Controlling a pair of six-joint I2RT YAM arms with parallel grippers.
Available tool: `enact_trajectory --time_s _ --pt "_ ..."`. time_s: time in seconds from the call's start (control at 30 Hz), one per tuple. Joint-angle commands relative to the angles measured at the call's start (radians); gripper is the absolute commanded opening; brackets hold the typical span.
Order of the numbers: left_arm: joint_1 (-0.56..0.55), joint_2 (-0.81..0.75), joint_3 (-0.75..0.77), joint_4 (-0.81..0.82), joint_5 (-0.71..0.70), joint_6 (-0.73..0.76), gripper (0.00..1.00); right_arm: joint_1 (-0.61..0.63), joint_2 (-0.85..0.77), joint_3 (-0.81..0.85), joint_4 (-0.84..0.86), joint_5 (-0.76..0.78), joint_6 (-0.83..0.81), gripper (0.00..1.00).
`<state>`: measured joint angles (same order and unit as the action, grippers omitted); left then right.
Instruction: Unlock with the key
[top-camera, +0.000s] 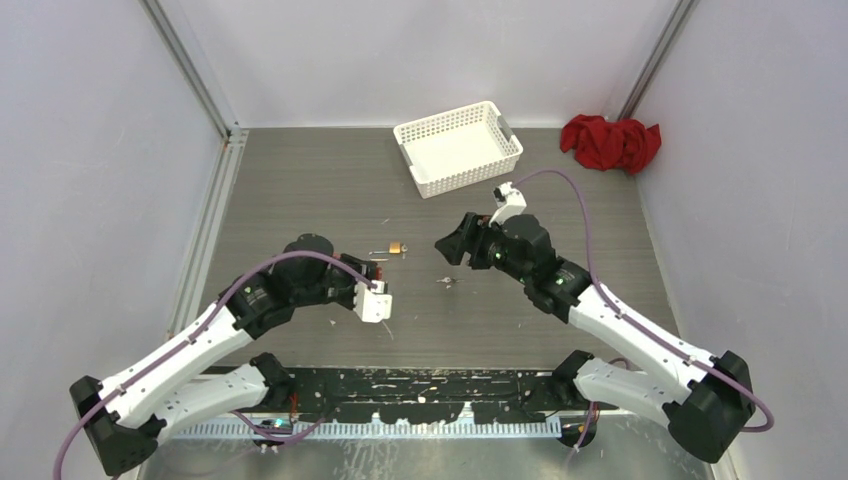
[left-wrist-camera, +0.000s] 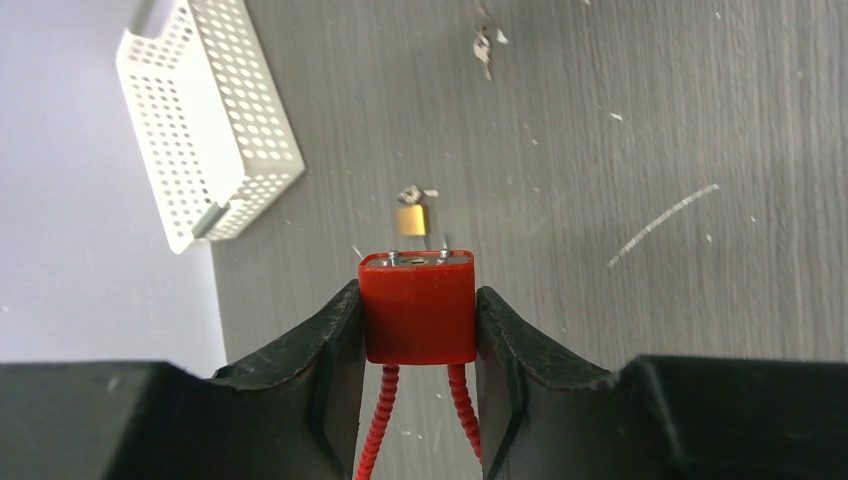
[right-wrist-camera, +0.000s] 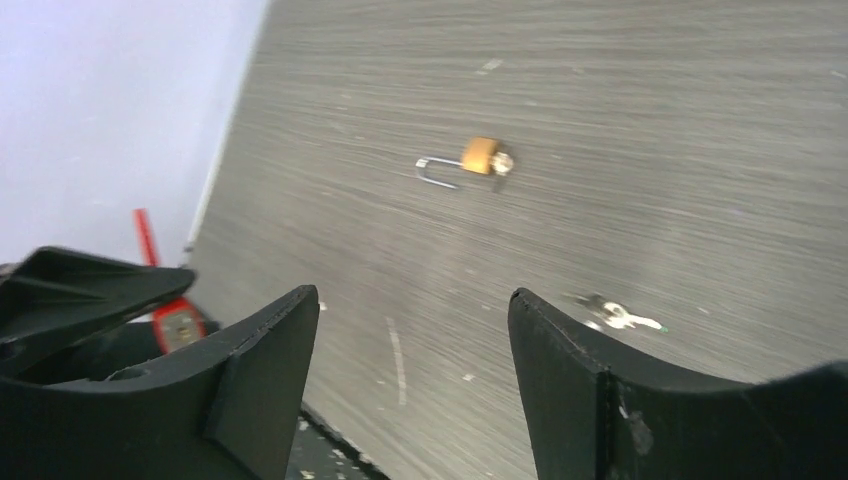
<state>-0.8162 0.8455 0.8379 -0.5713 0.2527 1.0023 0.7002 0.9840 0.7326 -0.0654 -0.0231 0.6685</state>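
My left gripper (top-camera: 368, 272) (left-wrist-camera: 417, 300) is shut on a red padlock (left-wrist-camera: 417, 310) with a red ribbed cable shackle, and the lock's metal keyhole face points away from the wrist. A small silver key (top-camera: 447, 281) lies on the table between the arms; it also shows in the right wrist view (right-wrist-camera: 615, 315) and the left wrist view (left-wrist-camera: 483, 45). My right gripper (top-camera: 446, 248) (right-wrist-camera: 412, 300) is open and empty, hovering above the table just behind the key. The red padlock (right-wrist-camera: 178, 322) shows at the left edge of the right wrist view.
A small brass padlock (top-camera: 398, 246) (right-wrist-camera: 480, 157) (left-wrist-camera: 411, 219) with a steel shackle lies on the table between the grippers. A white perforated basket (top-camera: 458, 147) (left-wrist-camera: 210, 110) stands at the back centre. A red cloth (top-camera: 610, 142) lies in the back right corner.
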Motion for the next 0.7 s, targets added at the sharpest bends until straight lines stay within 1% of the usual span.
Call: enact_trajectory --time_s 0.0,0.13,0.2,0.37,0.5,0.6,0.67 --pt "0.004 -0.024 -0.004 -0.065 -0.037 0.002 0.0 -0.008 0.033 0.057 -0.17 0.15 -0.086 0.73" --pt "0.004 -0.011 0.025 -0.117 -0.048 -0.032 0.0 -0.007 0.147 0.09 -0.231 0.2 -0.131 0.63" --pt "0.004 -0.004 0.035 -0.135 -0.059 -0.04 0.0 -0.008 0.204 0.099 -0.236 0.214 -0.159 0.57" --pt "0.015 0.018 0.058 -0.198 -0.058 -0.084 0.0 -0.007 0.342 0.132 -0.238 0.232 -0.23 0.49" --pt "0.016 0.005 0.058 -0.239 -0.053 -0.105 0.0 -0.005 0.435 0.156 -0.238 0.233 -0.257 0.46" --pt "0.02 -0.002 0.052 -0.271 -0.06 -0.107 0.0 0.003 0.472 0.166 -0.226 0.232 -0.27 0.45" --pt "0.022 -0.01 0.033 -0.261 -0.065 -0.107 0.0 0.015 0.492 0.178 -0.223 0.232 -0.28 0.45"
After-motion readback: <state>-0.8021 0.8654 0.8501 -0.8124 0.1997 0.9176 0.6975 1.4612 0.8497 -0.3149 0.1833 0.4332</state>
